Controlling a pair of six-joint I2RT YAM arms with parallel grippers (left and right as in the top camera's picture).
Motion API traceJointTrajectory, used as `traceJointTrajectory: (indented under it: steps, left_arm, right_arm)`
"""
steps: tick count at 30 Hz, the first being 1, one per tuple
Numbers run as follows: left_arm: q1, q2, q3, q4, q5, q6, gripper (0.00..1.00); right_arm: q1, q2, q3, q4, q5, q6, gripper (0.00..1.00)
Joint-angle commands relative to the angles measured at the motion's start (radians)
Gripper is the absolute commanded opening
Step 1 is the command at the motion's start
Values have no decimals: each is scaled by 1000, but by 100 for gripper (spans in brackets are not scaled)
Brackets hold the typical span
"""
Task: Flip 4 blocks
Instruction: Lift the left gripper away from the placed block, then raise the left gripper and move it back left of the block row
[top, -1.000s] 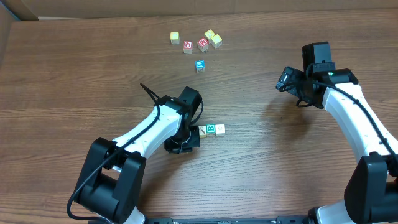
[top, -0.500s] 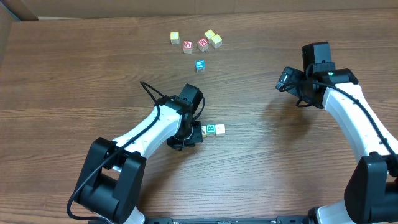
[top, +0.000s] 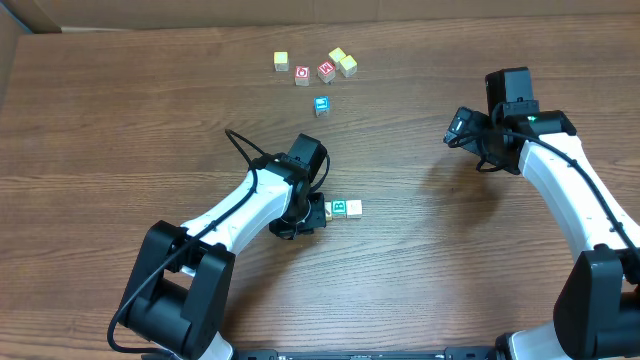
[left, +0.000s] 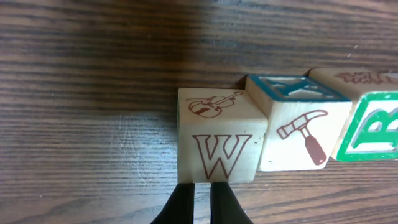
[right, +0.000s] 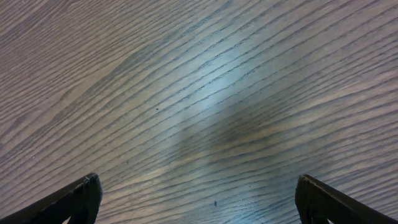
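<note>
Several pale cream blocks stand in a row at mid-table. In the left wrist view the leftmost block (left: 217, 143) shows a W on its front and a violin on top. Beside it are a hammer block (left: 298, 130) and a green B block (left: 370, 127). From overhead I see the B block (top: 339, 208) and a plain-looking block (top: 354, 208) at the row's right end. My left gripper (left: 202, 185) is shut, its tips right against the W face and holding nothing. It hides most of the row's left end overhead (top: 314, 214). My right gripper (right: 199, 193) hangs open over bare wood, far right (top: 462, 128).
A loose cluster of other cubes lies at the back: a yellowish cube (top: 281, 61), two red-faced cubes (top: 302, 74) (top: 326, 71), two more yellowish cubes together (top: 344, 62) and a blue-faced cube (top: 321, 105). A black cable (top: 240, 150) loops off the left arm.
My left gripper has shifted slightly up and in toward the left end of the row, then held still. The right arm has not moved.
</note>
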Motion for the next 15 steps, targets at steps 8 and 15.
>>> traceJointTrajectory:
  steps: [8,15]
  left_arm:
    - [-2,-17,-8,12,-28,-17,4]
    - [-2,-18,-4,7,55,-10,4]
  right_arm:
    - [-2,-11,14,6,2,-4,100]
    - [-2,-11,14,6,2,-4,100]
